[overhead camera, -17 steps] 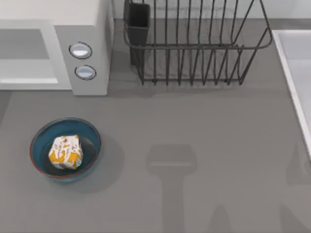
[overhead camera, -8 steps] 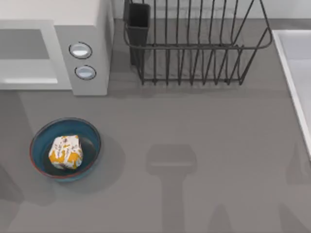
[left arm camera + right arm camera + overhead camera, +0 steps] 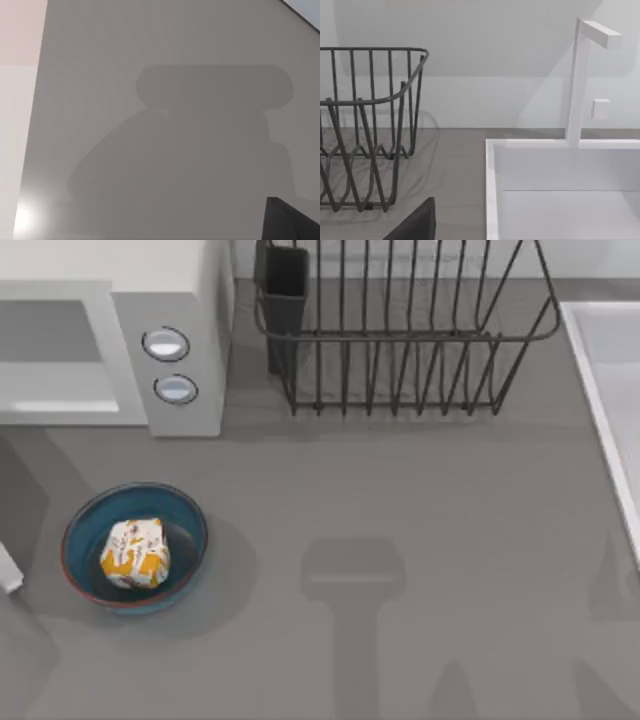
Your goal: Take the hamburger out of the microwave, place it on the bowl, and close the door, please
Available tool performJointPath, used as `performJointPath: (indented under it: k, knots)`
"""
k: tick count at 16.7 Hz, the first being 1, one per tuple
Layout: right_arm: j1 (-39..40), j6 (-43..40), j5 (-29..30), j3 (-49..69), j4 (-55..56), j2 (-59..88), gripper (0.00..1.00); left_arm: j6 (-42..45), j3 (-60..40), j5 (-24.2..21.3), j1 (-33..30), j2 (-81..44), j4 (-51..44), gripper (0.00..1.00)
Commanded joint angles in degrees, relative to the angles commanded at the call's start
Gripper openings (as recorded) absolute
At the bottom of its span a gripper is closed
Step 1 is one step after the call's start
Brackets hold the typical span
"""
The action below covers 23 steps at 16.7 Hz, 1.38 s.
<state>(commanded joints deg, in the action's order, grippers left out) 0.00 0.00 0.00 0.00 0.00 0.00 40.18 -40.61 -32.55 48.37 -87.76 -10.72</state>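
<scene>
The hamburger, white with orange patches, lies inside the blue bowl on the left of the table. Behind them stands the white microwave. Its door is open, swung out to the left, with the light inside floor showing low in the opening. A small white corner of the microwave door shows at the table's left edge, just left of the bowl. A dark corner of my left gripper hangs over bare grey table. A dark part of my right gripper shows low in the right wrist view.
A black wire rack with a dark cup holder stands at the back middle. A white sink runs along the right edge, and its faucet rises behind it. Arm shadows lie on the grey table.
A white corner of the microwave door has come into view at the left edge, and the shadows on the left have shifted. Hamburger, bowl and microwave have not moved.
</scene>
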Motion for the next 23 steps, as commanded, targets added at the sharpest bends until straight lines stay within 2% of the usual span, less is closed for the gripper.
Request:
performJointPath:
  k: [6, 14, 23]
  knots:
    - [0.0, 0.0, 0.0, 0.0, 0.0, 0.0, 1.0, -12.6, 12.2, 7.6, -13.6, 14.1, 4.5, 0.0]
    - [0.0, 0.0, 0.0, 0.0, 0.0, 0.0, 1.0, -16.0, 14.2, 10.1, -17.1, 16.3, 5.2, 0.0]
    - [0.0, 0.0, 0.0, 0.0, 0.0, 0.0, 1.0, -34.4, 20.2, 26.3, -41.9, 26.0, 6.2, 0.0]
